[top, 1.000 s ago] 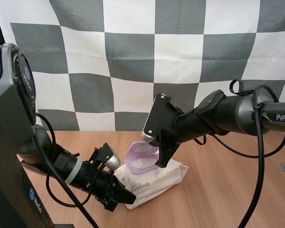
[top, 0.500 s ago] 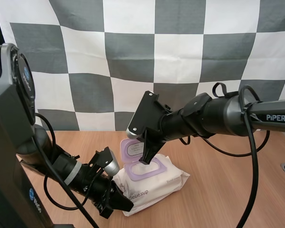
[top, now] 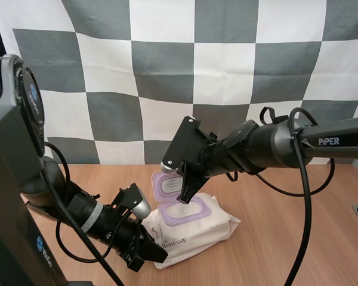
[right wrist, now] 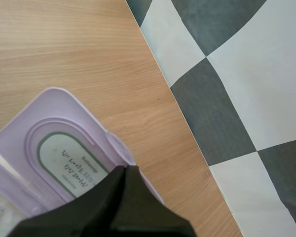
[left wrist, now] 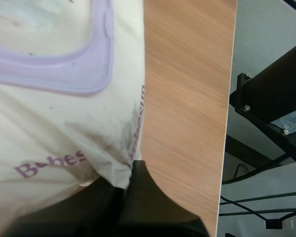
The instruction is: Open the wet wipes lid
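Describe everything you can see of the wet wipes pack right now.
The wet wipes pack is a soft, white, crinkled plastic pouch with purple Bebesup lettering, lying flat on the wooden table. Its lilac plastic lid stands flipped open, inner face showing, behind a lilac-framed opening with white wipe inside. The left pincer pinches its near corner; the shut right pincer points down by the hinge.

The left gripper point(top: 155, 253) covers the near corner of the pack of wet wipes point(top: 212, 223). The right gripper point(top: 184, 198) hides part of the pack's raised lid point(top: 162, 187), and the print on the lid's label point(right wrist: 71, 158) is too small to read.
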{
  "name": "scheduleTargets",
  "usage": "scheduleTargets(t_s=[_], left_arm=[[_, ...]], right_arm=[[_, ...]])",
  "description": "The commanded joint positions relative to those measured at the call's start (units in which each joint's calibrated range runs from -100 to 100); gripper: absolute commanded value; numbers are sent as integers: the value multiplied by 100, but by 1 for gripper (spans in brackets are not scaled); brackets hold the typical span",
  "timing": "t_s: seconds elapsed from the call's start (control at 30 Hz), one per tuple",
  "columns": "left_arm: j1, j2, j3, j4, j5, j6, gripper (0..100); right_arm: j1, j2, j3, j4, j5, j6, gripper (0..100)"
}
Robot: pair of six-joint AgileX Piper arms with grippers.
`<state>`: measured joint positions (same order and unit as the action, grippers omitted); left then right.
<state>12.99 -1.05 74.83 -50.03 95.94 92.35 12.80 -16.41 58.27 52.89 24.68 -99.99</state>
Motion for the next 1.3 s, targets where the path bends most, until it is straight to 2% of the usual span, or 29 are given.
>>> scheduleTargets(t_s=[0.0,0.03,0.07,0.1,0.17,0.23,0.27,0.47,0.6,0.73,0.83,1.03,1.13,1.2,1.27], left_arm=[[-5,-1,-6,-22,-303,-193,27],[-5,-1,-6,-38,-470,-291,38],[-5,-1,-6,-95,-604,-391,58],[-5,-1,-6,-143,-737,-504,73],[-5,-1,-6,-310,-985,-835,100],[-5,-58,-6,-402,-1197,-986,100],[-5,-111,-6,-453,-1334,-986,100],[-5,-788,-398,-687,-1803,-1356,100],[-5,-1589,-1224,-713,-1786,-2000,100],[-5,-2434,-2248,-713,-1913,-2847,100],[-5,-3016,-2822,-803,-2248,-3489,100],[-5,-4046,-3020,-1186,-2376,-3908,100],[-5,-4479,-2911,-1473,-2448,-4237,100],[-5,-4722,-2754,-1678,-2448,-4247,100],[-5,-4947,-2579,-1822,-2426,-4247,100]], right_arm=[[0,-3,-3,-4,8,-1,0],[0,-3,-3,-4,8,-1,0],[0,-3,-3,-4,8,-1,1],[0,-3,-3,-4,8,-1,11],[0,-3,-3,-4,-21,-1,42],[0,-3,-3,65,-335,-1,72],[0,-3,-3,158,-669,-1,80],[0,-449,-17,575,-2416,54,78],[0,-1159,-95,653,-3124,54,78],[0,-2030,-172,1139,-4028,54,78],[-27,-2451,-159,1757,-5177,-1,78],[-35,-3009,-172,2770,-6980,-1,78],[-35,-3516,-172,3729,-7459,-1,77],[-35,-3821,-172,4471,-7614,-1,73],[-35,-4002,-172,4711,-7614,-1,66]])
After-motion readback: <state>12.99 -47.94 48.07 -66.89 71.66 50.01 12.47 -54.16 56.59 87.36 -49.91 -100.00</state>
